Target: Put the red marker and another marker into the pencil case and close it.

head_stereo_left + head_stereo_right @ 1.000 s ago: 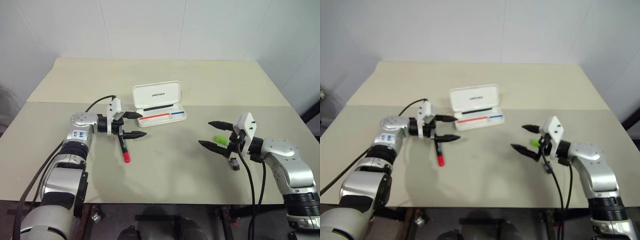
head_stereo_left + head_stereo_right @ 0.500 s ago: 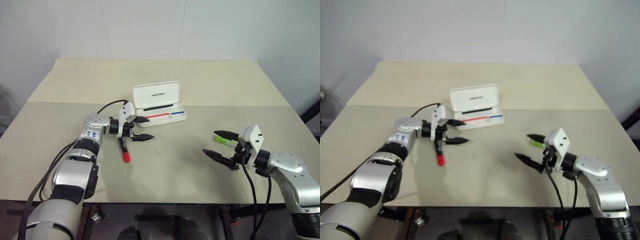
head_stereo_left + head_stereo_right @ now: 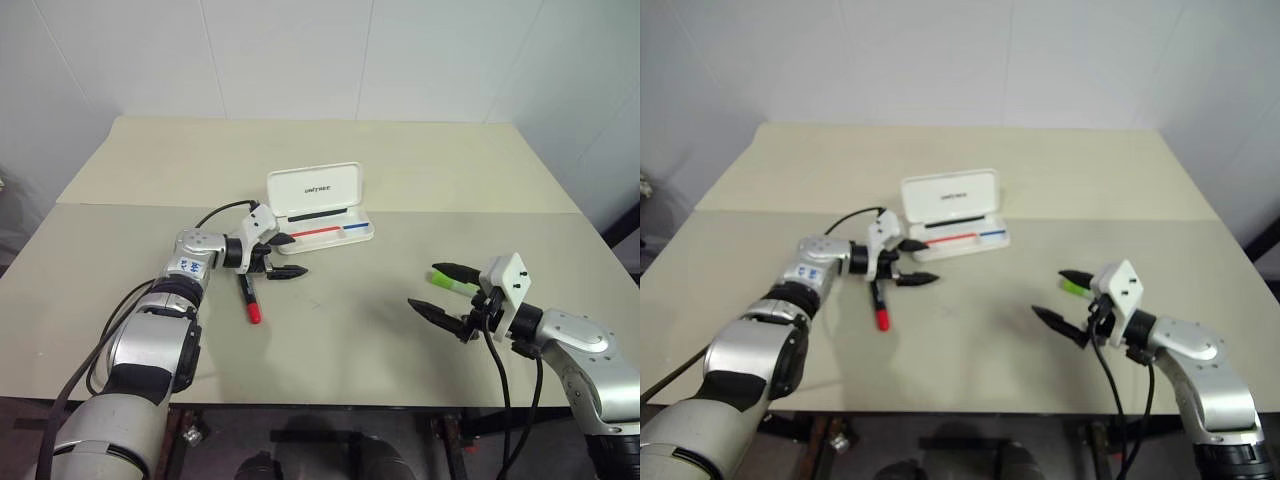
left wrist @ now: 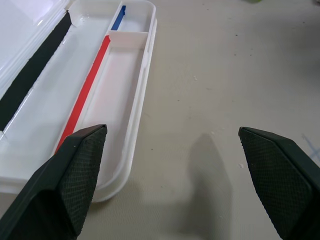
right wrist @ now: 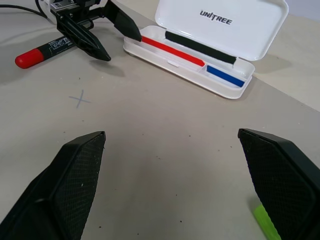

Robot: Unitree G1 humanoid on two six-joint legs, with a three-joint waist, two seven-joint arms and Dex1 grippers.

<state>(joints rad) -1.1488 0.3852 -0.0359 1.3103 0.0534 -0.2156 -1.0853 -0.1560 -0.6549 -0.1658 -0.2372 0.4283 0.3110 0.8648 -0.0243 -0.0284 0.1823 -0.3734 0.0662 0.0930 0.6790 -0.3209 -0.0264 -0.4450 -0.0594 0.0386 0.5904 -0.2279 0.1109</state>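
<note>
Mid-table, the white hard-plastic hinged pencil case sits open, tray empty, ready for loading. 1 black-barrelled red marker lies just beside it, under the left gripper, spread wide, empty. 1 lime-green highlighter lies by the right gripper, likewise wide, empty.

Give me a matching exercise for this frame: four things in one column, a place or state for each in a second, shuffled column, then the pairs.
1. red marker
2. green highlighter
3. case
4. left gripper

A. lid up, nothing inside
B. on the table by the right gripper
C. open, holding nothing, beside the case
D. on the table under the left wrist, red cap toward the robot

Pairs: 1-D, 2-B, 3-A, 4-C
</note>
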